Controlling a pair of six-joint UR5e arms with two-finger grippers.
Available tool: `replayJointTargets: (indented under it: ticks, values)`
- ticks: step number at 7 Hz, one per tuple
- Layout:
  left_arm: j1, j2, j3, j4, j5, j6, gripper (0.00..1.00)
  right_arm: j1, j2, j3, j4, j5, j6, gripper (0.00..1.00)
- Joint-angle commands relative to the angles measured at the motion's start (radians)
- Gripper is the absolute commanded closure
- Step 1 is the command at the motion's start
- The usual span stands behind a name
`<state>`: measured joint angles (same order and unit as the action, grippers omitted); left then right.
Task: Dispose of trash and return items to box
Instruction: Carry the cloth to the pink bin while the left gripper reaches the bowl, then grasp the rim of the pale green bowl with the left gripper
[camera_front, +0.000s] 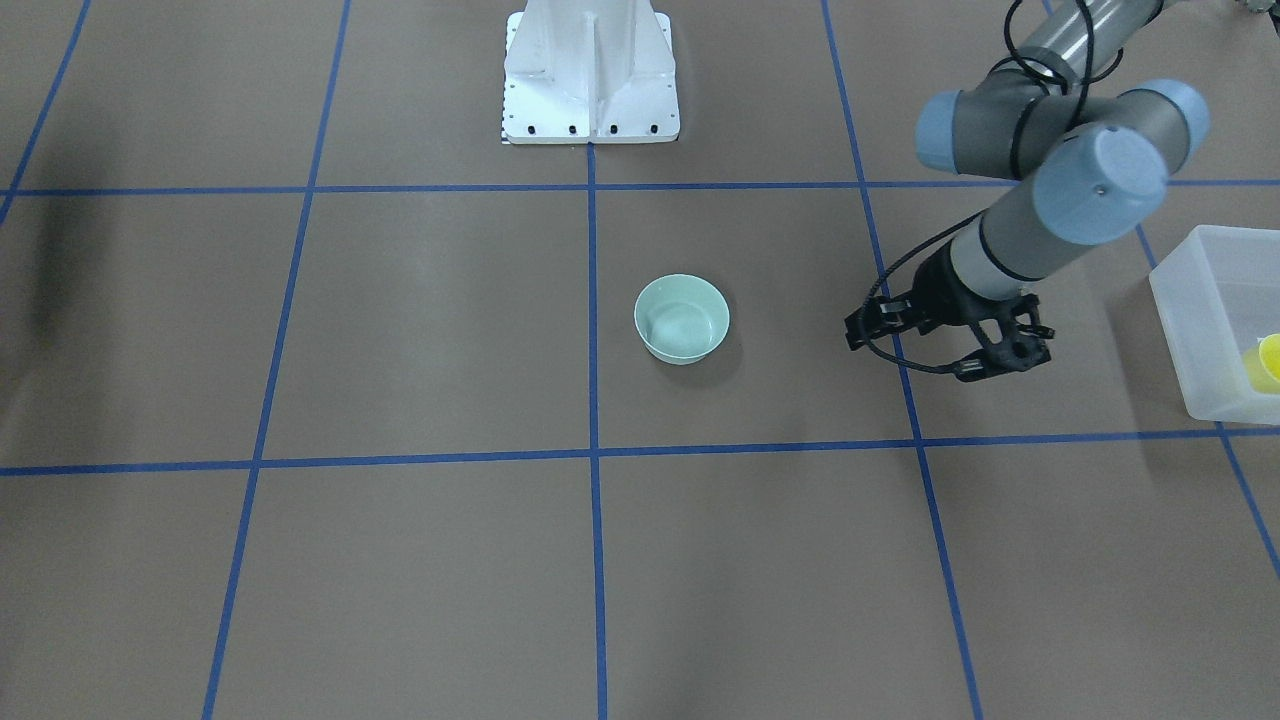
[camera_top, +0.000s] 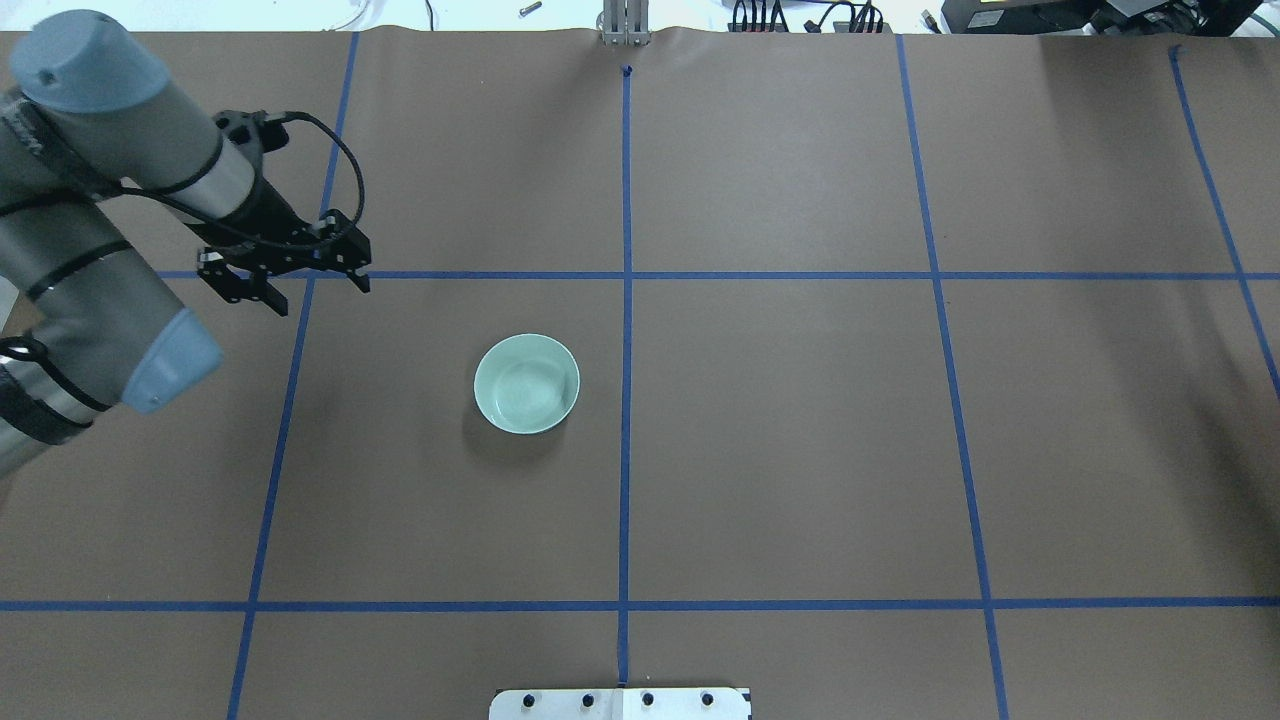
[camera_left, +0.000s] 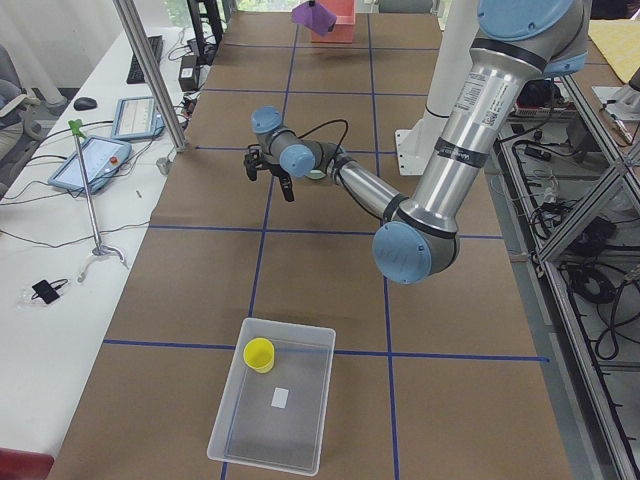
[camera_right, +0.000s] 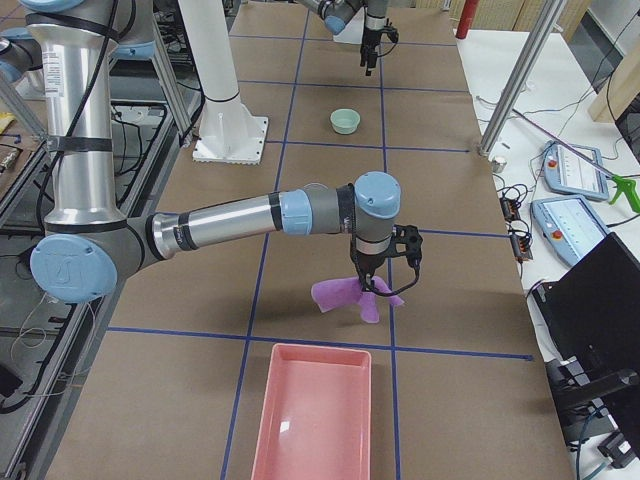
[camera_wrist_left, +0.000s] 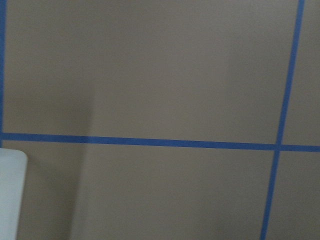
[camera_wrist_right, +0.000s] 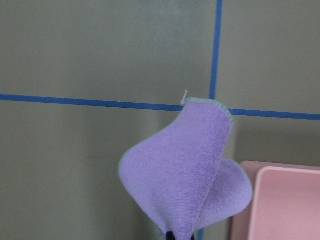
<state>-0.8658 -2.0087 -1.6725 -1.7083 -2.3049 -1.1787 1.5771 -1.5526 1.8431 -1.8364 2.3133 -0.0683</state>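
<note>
The mint-green bowl (camera_front: 681, 318) stands upright near the table's middle; it also shows in the overhead view (camera_top: 527, 383). The yellow cup (camera_left: 260, 354) lies inside the translucent box (camera_left: 222, 440) at the table's left end; both show at the front-facing view's right edge, cup (camera_front: 1268, 360) and box (camera_front: 1180, 330). My left gripper (camera_top: 318, 290) is open and empty, above the table between the bowl and the box. My right gripper (camera_right: 368, 285) is shut on a purple cloth (camera_wrist_right: 182, 170) that hangs from it, just off the pink tray's near end.
A pink tray (camera_right: 310, 415) lies at the table's right end; its corner shows in the right wrist view (camera_wrist_right: 285, 205). The robot's white base (camera_front: 590, 75) stands at the table's edge. Blue tape lines cross the brown table.
</note>
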Motion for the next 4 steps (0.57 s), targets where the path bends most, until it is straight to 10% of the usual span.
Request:
replayJointTargets:
  ticks: [1,4]
  values:
    - [0.13,-0.08,0.029,-0.011,0.1,-0.135,0.03,0.153,0.043,-0.008,-0.217,-0.126,-0.32,1.0]
    - [0.23,-0.153,0.099,-0.037,0.163,-0.208,0.03,0.195,0.007,-0.23,-0.045,-0.135,-0.444,1.0]
